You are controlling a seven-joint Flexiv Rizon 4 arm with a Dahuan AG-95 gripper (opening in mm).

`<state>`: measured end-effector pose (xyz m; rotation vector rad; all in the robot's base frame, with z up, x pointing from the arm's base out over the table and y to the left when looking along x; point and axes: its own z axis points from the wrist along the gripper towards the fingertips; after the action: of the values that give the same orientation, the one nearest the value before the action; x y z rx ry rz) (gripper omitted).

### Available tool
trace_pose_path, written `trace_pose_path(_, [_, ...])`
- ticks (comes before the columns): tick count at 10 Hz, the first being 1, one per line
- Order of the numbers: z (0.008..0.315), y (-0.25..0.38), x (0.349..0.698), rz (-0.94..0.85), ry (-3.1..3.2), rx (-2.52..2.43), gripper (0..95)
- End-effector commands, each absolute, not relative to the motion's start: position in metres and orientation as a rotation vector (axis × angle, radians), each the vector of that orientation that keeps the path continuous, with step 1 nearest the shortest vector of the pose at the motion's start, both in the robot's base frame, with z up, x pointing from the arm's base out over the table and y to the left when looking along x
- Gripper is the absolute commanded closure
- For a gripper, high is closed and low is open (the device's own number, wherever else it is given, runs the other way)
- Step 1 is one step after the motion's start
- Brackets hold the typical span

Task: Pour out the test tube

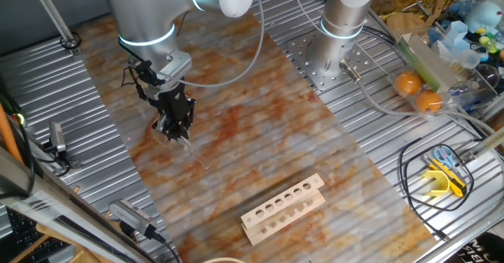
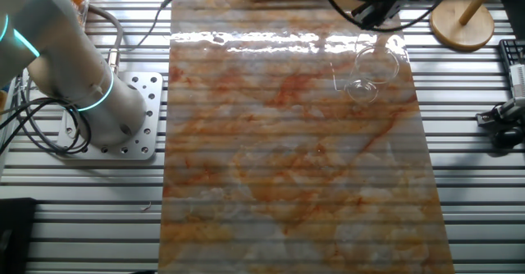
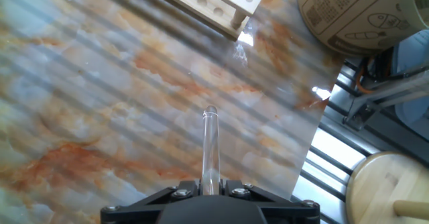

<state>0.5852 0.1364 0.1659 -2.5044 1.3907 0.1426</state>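
Between jaws, test tube (pointing outward)

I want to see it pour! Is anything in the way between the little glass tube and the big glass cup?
Nothing visible is. The gripper holds the test tube, and only bare marble tabletop shows around the beaker. The wooden rack sits off to the side.
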Motion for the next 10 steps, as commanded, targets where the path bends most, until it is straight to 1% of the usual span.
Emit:
trace_pose_path(1, [0.1641, 0.1358, 0.585, 0.143, 1.386, -2.505, 95.0])
trace_pose_path(10, [0.1597, 0.1345, 0.5857, 0.155, 1.372, -2.493, 95.0])
